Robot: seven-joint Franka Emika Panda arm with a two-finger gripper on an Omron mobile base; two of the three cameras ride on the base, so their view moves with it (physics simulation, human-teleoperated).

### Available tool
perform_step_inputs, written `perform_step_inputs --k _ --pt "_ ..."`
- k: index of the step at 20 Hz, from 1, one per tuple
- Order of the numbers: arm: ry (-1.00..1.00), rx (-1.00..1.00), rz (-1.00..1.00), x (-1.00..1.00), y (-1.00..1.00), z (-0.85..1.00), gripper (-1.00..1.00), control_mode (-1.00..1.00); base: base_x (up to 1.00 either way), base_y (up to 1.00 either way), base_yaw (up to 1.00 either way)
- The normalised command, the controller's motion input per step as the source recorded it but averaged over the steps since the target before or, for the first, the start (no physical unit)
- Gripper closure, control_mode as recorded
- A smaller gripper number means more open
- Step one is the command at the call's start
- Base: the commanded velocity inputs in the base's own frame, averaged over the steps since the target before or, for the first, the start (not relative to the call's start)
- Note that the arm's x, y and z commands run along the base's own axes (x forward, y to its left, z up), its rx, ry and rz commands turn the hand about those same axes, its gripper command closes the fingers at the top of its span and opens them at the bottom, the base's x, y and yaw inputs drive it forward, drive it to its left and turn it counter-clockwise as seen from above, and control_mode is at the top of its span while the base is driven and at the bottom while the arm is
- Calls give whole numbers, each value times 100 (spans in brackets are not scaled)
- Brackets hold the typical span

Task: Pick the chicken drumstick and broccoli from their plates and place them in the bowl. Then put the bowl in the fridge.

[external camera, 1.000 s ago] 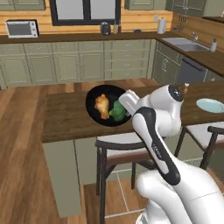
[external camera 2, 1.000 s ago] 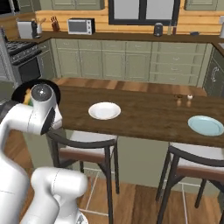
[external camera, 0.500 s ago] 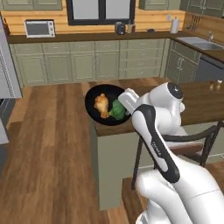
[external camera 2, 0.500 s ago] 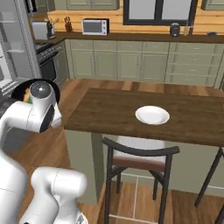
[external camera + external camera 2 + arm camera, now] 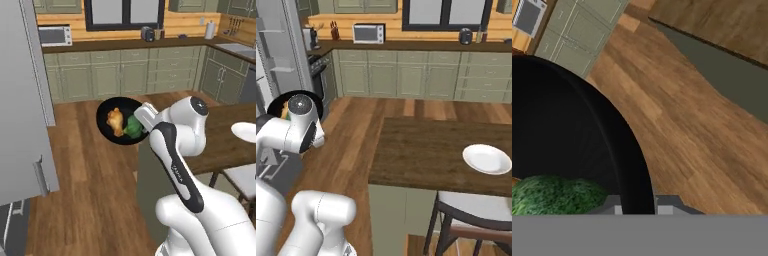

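The glossy black bowl [image 5: 107,131] hangs in the air over the wooden floor, with the golden-brown chicken drumstick [image 5: 115,122] and the dark green broccoli [image 5: 132,128] lying in it. My gripper [image 5: 144,125] is shut on the bowl's right rim. In the hand view the rim [image 5: 631,160] runs between my fingertips [image 5: 614,207], and the broccoli [image 5: 557,196] lies just inside it. In the right base view the bowl [image 5: 278,101] peeks out behind my arm. The grey fridge [image 5: 22,95] stands close at the left with its door swung out. One white plate [image 5: 487,159] sits on the island.
The dark wooden island [image 5: 446,152] lies to my right, with a stool [image 5: 476,217] at its near side. Green-grey cupboards [image 5: 125,75] with a microwave [image 5: 368,33] line the far wall. Open wooden floor [image 5: 90,180] stretches between me and the fridge.
The base has driven and turned left, so the island has slid to the right of both views and the fridge has come in at the left. The bowl stays in my grip.
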Motion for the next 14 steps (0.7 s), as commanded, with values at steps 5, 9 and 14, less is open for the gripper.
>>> perform_step_inputs --k 5,9,14 --pt "0 0 0 0 0 0 100 100 100 39 -11" --pt "0 0 0 0 0 0 100 100 100 -2 0" --pt "0 0 0 0 0 0 100 100 53 53 0"
